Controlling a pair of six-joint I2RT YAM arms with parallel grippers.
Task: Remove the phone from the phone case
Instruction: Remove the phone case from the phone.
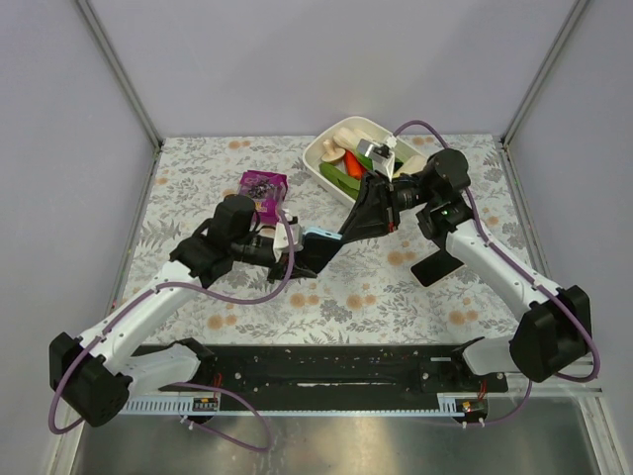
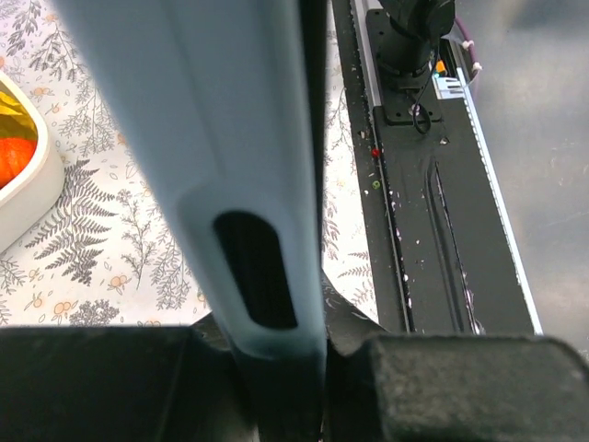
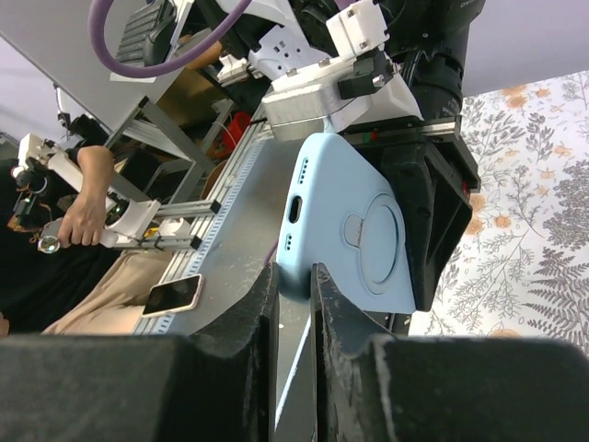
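The light blue phone case hangs above the middle of the table, held between both arms. My left gripper is shut on one end of the case, whose long cutout shows only black. My right gripper comes from the other side. In the right wrist view its jaws pinch the bottom corner of the case, next to the charging port. A dark edge runs along the case's side in the left wrist view. I cannot tell whether that is the phone.
A white bin of toy vegetables stands at the back, right of centre. A purple box sits behind the left arm. A flat black slab lies on the table under the right arm. A black rail runs along the near edge.
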